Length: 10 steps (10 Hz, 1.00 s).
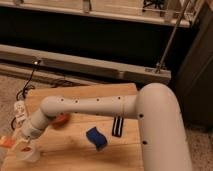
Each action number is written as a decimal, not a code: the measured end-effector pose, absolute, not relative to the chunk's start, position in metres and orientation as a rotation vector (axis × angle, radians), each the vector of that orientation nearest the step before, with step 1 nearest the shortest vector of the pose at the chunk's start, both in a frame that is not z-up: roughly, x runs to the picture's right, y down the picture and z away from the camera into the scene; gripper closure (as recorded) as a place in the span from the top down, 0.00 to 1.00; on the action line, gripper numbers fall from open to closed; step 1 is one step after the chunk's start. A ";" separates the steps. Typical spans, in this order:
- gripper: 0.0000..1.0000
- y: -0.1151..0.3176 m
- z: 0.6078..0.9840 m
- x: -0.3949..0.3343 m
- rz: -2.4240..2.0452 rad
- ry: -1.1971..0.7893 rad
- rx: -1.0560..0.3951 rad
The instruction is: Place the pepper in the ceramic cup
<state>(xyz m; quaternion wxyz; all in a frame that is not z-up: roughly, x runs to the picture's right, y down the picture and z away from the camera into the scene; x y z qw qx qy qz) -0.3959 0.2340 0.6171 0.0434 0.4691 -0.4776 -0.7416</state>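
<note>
**No writing to read**

We find no text, label, brand, number or sign that we can read on anything here. That goes for the wooden table (75, 150), the blue sponge (96, 138), the white arm (90, 106) and the power strip (20, 111) on the floor to the left. The gripper (21, 145) is at the table's front left corner, right over the ceramic cup (30, 157), and we make out no lettering on either of them.

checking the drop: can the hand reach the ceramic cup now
Probably yes: the hand sits right over the ceramic cup with nothing between them; the blue sponge lies well off to the side.
</note>
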 end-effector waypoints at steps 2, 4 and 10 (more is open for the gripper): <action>0.01 0.236 0.618 -0.395 -2.266 -1.471 1.444; 0.15 0.236 0.618 -0.394 -2.252 -1.488 1.459; 0.75 0.231 0.623 -0.390 -2.169 -1.525 1.523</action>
